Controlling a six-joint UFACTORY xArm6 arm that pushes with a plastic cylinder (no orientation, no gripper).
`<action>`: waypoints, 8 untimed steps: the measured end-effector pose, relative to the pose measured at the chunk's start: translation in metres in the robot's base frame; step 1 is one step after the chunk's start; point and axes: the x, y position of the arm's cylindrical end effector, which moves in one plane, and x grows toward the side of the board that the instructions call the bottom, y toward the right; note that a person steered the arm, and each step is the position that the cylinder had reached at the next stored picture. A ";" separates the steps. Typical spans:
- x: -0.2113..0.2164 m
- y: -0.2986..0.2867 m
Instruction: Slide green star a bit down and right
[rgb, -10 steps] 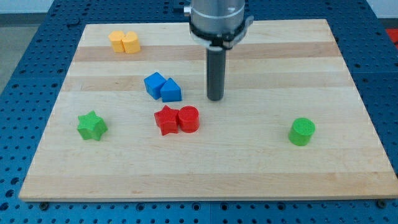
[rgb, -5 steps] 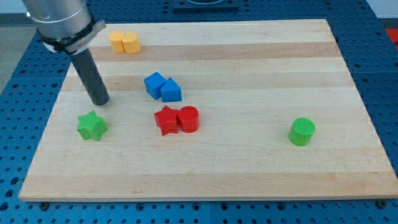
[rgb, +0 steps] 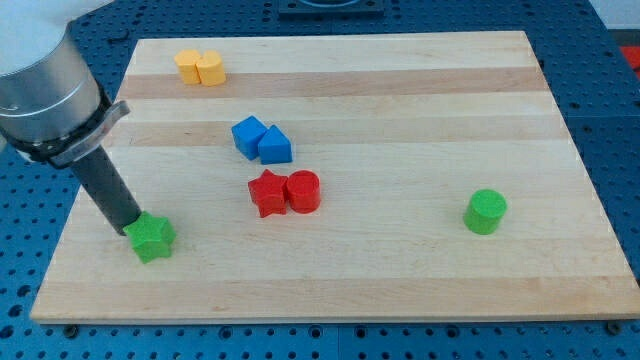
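The green star (rgb: 152, 239) lies near the board's lower left. My tip (rgb: 128, 227) touches the star's upper left side; the dark rod slants up to the view's left. A red star (rgb: 267, 193) and a red cylinder (rgb: 303, 191) sit together to the star's right, at the board's middle.
Two blue blocks (rgb: 261, 140) sit above the red pair. Two yellow blocks (rgb: 200, 68) lie near the top left. A green cylinder (rgb: 486, 212) stands at the right. The wooden board's (rgb: 400, 280) left edge is close to the star.
My tip swept from the board's middle to the left, then down onto the green star. The star has shifted a little down and right.
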 end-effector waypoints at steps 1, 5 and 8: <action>0.019 -0.017; 0.028 -0.008; -0.006 0.028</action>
